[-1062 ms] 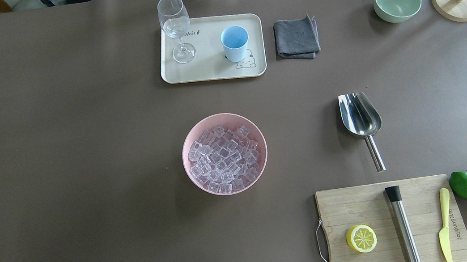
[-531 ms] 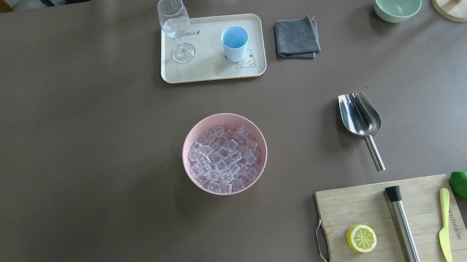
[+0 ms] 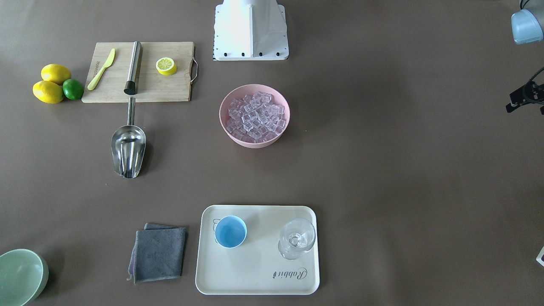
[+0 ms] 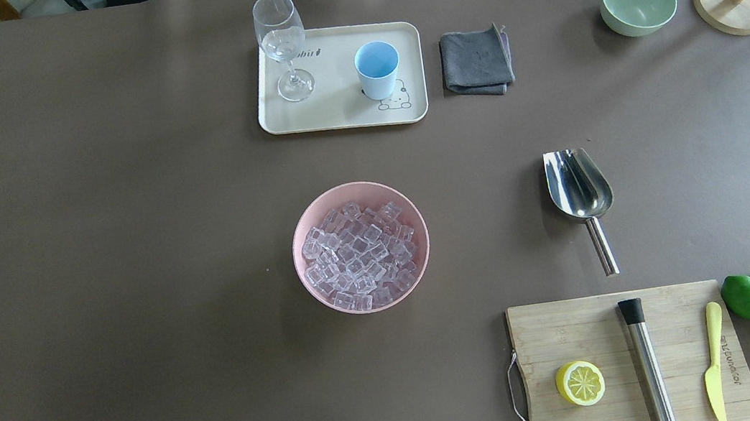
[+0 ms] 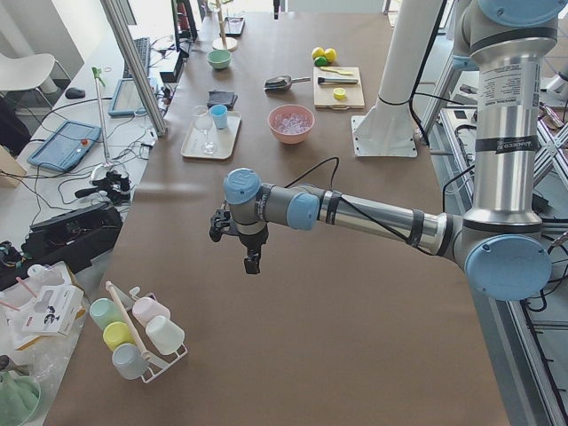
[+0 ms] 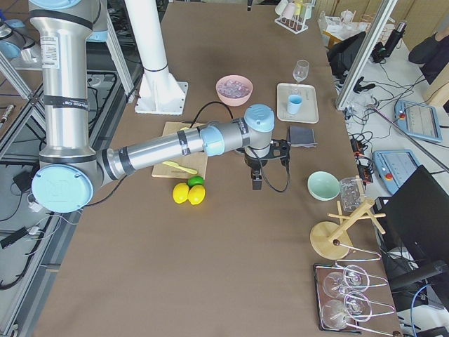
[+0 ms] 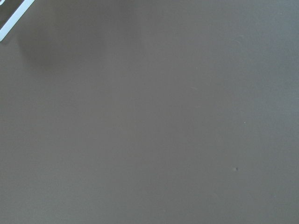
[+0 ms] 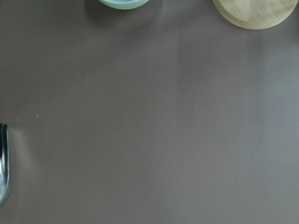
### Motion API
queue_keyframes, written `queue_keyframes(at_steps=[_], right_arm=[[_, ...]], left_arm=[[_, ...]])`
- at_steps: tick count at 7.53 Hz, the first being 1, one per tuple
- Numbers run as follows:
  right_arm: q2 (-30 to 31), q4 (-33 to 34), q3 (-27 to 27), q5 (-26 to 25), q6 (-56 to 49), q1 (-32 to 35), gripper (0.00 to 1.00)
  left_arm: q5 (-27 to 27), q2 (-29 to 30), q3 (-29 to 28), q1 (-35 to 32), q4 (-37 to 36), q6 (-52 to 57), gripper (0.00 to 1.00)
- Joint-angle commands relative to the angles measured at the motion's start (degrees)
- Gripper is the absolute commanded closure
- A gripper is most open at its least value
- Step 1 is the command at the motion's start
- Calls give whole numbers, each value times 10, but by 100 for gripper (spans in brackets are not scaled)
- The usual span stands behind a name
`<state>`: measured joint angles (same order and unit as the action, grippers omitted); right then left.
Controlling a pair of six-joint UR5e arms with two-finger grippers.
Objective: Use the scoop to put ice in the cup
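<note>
The ice fills a pink bowl at mid-table; it also shows in the front view. The light-blue cup stands upright and empty on a cream tray at the far side, beside a stemmed glass. The steel scoop lies on the table right of the bowl, handle toward the cutting board. My left gripper hangs over bare table far left of the bowl. My right gripper hangs over the table's right part, away from the scoop. The left one is open; I cannot tell whether the right one is.
A cutting board holds a lemon half, a steel cylinder and a yellow knife. Lemons and a lime lie to its right. A grey cloth, a pale-green bowl and a wooden stand sit at the far right.
</note>
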<state>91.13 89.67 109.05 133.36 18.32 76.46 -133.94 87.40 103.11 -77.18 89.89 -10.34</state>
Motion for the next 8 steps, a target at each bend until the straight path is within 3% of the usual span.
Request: queue_keyframes(at_steps=[1,3,4,6,8], right_arm=[[-8,-1,54,-4,144,-109,1],[-34,-2,67,-13,248,-192,1],[-45,-4,67,-43,300,-243,1],[-67,-5,60,-102,361,-323,1],[-84,-5,47,-120,391,-361,1]], left_arm=[[0,9,4,11,0,0,2],[-4,12,4,22,25,1,2],[-3,13,10,48,56,0,2],[-3,15,14,87,133,0,2],[5,27,10,147,236,1,1]])
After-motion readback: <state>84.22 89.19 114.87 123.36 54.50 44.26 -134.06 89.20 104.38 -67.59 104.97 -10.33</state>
